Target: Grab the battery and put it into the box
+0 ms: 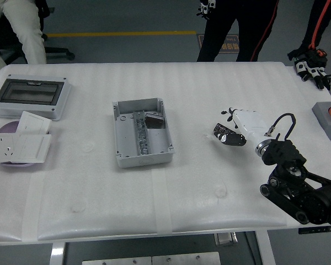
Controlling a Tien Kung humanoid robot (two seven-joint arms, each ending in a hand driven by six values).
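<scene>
Outside the box (123,152) lies the battery (153,120); right hand (231,130) close by it.

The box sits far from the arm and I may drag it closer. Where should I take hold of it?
Probably grip the grey box by its right long wall, coming from the right, where the right hand is. It lies open side up, so that rim can be pinched from above. Take the nearer half: a dark block sits by the far half.

Right arm reaching in from lower right; right hand (229,133) low, fingers curled
</scene>
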